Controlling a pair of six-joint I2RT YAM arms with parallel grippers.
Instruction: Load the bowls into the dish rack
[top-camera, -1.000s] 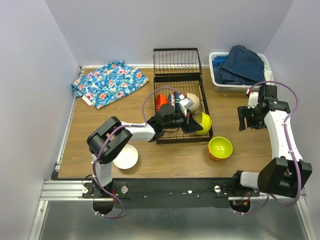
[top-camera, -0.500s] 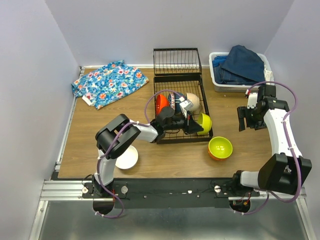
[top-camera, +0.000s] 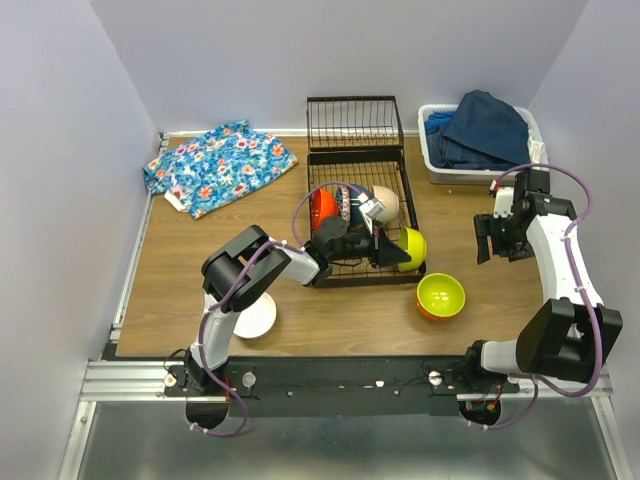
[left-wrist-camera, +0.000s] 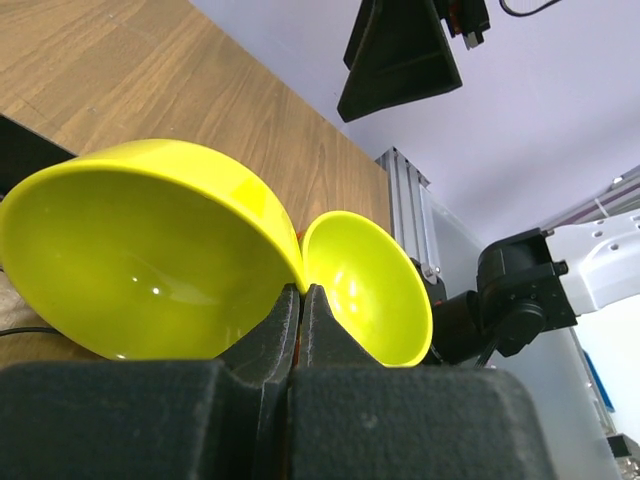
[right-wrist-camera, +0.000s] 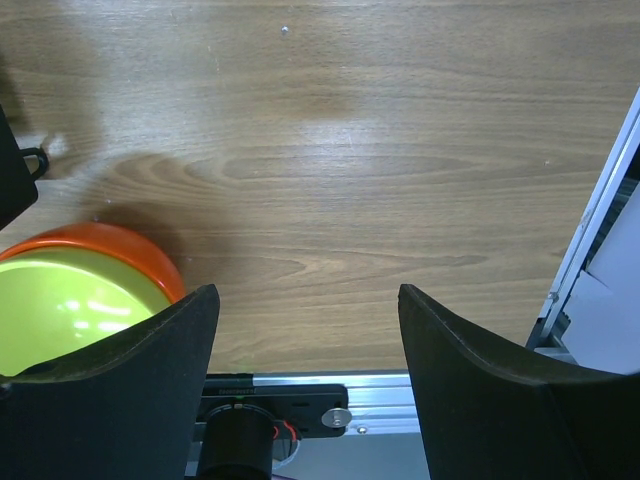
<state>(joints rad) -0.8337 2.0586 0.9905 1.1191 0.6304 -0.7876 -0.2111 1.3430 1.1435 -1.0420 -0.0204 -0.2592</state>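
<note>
Left wrist view: my left gripper (left-wrist-camera: 300, 300) pinches the yellow-green bowl (left-wrist-camera: 140, 250) by its rim, and the bowl stands on edge at the dish rack's (top-camera: 370, 168) near right corner. My right gripper (right-wrist-camera: 305, 300) hangs spread over the table (right-wrist-camera: 350, 150).

Left arm (top-camera: 288, 264) and right arm (top-camera: 562, 265): white tubular links, black rounded joint housings, looping purple cables (top-camera: 575, 178). Right gripper (right-wrist-camera: 305, 300): two broad, matte black, wedge-shaped fingers (right-wrist-camera: 130, 385).
</note>
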